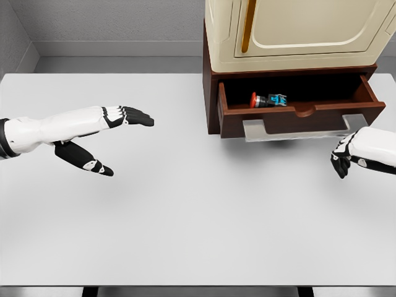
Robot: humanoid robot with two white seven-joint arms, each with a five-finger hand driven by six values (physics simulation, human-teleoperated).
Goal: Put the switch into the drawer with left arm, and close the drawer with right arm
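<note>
A broad, pale grey worktop (185, 223) fills most of the view, its surface smooth and evenly lit. Toward its back right stands a cream-coloured cabinet (297, 31) with a recessed door panel and a narrow orange vertical handle (249, 25) near the door's left edge. Behind the worktop rises a grey speckled wall (111, 18), with a paler band (117, 48) running along its foot. Two dark supports (90, 291) show under the worktop's near edge.

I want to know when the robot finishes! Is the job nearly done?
Nearly. The switch already lies inside the drawer. The left hand is open and empty over the table. The drawer is open, and the right hand near its handle has yet to push it shut.
</note>
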